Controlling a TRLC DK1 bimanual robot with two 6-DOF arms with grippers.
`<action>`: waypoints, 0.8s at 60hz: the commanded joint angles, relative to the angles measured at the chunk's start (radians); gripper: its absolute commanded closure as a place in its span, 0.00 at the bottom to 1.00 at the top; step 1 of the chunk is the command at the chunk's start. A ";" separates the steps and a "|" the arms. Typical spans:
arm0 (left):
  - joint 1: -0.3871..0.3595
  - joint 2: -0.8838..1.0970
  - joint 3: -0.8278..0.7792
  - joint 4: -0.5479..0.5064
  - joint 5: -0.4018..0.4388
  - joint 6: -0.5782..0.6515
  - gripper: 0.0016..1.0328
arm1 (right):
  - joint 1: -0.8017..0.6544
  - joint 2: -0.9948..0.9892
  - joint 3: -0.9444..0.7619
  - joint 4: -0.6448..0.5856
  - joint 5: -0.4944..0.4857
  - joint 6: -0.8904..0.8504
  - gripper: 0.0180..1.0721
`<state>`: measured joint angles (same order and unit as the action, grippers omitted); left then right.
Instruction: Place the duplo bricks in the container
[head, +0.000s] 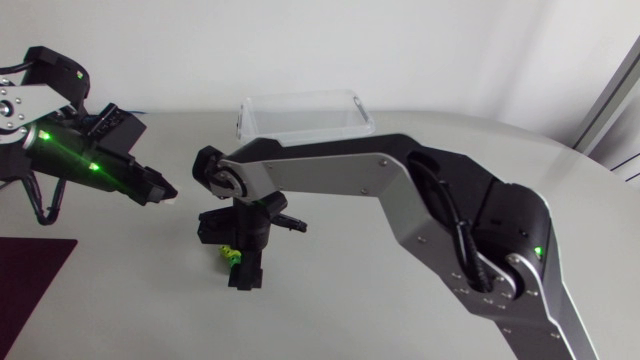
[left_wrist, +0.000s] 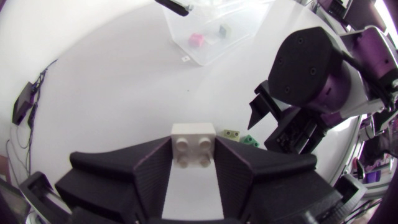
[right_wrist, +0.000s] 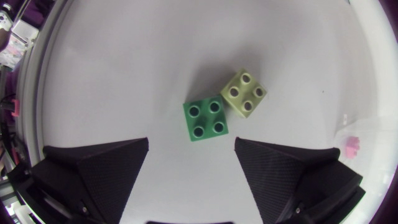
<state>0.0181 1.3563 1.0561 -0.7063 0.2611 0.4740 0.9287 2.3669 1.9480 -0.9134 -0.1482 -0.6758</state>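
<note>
Left wrist view: white brick (left_wrist: 193, 144)

Bright, even light; soft shadows; wrist views warp at edges.

Where the bricks, the container and my two hands sit on the table.

The container (head: 305, 115) stands at the far side of the table (head: 130, 310), with two stored bricks (left_wrist: 198, 40) lying inside it. My left hand (head: 160, 190) hangs over the table's left part with a held brick (left_wrist: 193, 151) pinched between its fingers from both sides. To its right, in front of the container, my right hand (head: 245, 272) points down with its fingers spread wide. Under it, the near brick (right_wrist: 205, 119) lies on the table between them, and the far brick (right_wrist: 244, 93) lies just beyond, corner to corner with it.
</note>
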 joint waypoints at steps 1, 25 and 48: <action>0.031 0.004 0.028 0.010 0.029 0.028 0.67 | 0.010 0.046 0.039 -0.004 0.006 -0.033 0.05; 0.075 0.047 0.059 0.041 0.076 0.029 0.67 | 0.027 0.066 0.022 0.079 -0.001 -0.057 0.19; 0.057 0.092 0.153 0.042 0.101 0.012 0.67 | 0.016 0.075 0.032 0.056 -0.019 -0.039 0.80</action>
<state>0.0875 1.4197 1.1580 -0.6704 0.3416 0.4805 0.9482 2.4123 1.9694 -0.8383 -0.1638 -0.7109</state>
